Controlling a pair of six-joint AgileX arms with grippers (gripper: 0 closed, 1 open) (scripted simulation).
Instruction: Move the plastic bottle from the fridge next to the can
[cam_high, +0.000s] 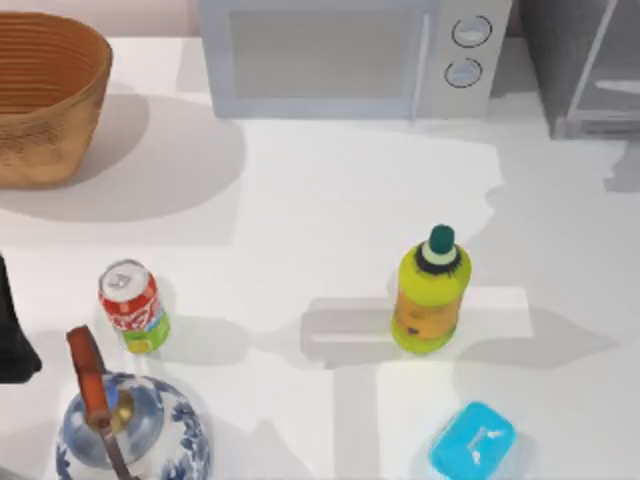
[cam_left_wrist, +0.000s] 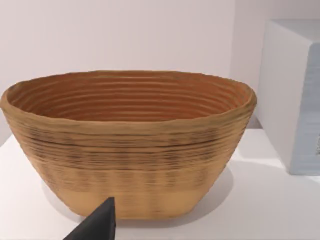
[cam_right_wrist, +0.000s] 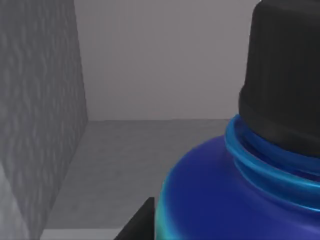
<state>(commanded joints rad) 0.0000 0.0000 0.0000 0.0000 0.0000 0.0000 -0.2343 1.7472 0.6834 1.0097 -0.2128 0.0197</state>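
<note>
On the white table (cam_high: 330, 190), seen from above, one red can (cam_high: 133, 307) is standing at about eight o'clock, just beside one blue-and-white teapot (cam_high: 130, 430) with a brown handle at seven o'clock. One yellow-green bottle (cam_high: 430, 292) with a dark green cap is standing upright right of centre, near four o'clock, and one bright blue box (cam_high: 472, 440) is lying at five o'clock. One woven basket (cam_high: 45, 100) is sitting at ten o'clock, one grey microwave (cam_high: 350, 55) with two round knobs at twelve, and the fridge (cam_high: 585, 65) at two o'clock. A dark piece of the left arm (cam_high: 12, 330) is showing at the nine o'clock edge.

From the left wrist, the same basket is facing the camera — one dark fingertip (cam_left_wrist: 97, 225) of the left gripper is poking in low before it, and I cannot tell how far that gripper is spread.

From the right wrist, the plastic bottle (cam_right_wrist: 235, 195) is looming very close, its black cap (cam_right_wrist: 285, 75) above a blue neck, inside the grey fridge walls. A dark edge of the right gripper is lying against its shoulder — whether it is clamping the bottle cannot be told.
</note>
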